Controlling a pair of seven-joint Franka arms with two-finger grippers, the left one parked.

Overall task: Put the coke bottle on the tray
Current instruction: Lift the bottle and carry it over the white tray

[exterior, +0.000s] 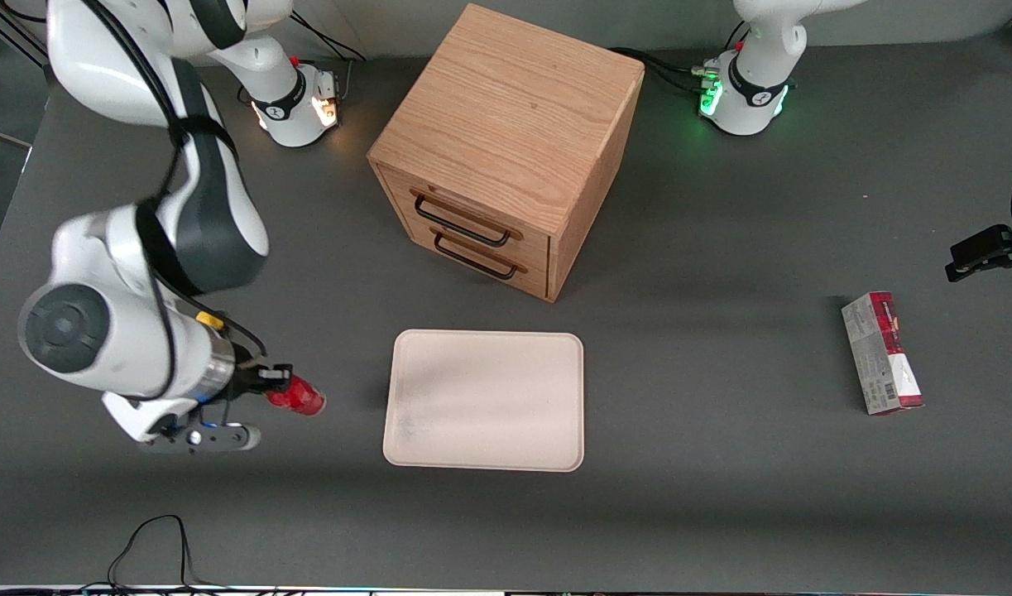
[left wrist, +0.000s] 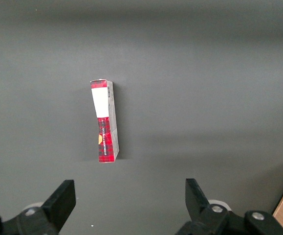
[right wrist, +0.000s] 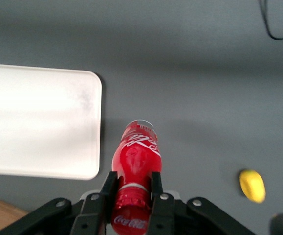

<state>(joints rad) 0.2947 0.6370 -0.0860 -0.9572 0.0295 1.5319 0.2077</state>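
The table (exterior: 721, 513) carries everything, and the tray serves as the landmark here. The wooden drawer cabinet (exterior: 506, 149) stands farther from the front camera than the tray, close to it, drawers shut. The tray (exterior: 485, 400) lies flat and bare; nothing rests on it yet, so the placing is not done. The red-and-grey carton (exterior: 882, 353) lies well apart from the tray, toward the parked arm's end of the table.

The hand (right wrist: 131, 188) is beside the tray, toward the working arm's end and not over it, its two fingers closed snugly on the coke bottle (right wrist: 134, 166). The bottle is lifted clear of the table, with one end pointing toward the tray. A yellow lump (right wrist: 252, 185) lies on the table, farther from the tray than the bottle.

So the grasp and lift look complete. What is left, I judge, is the carry over the rim, the lowering and the release.
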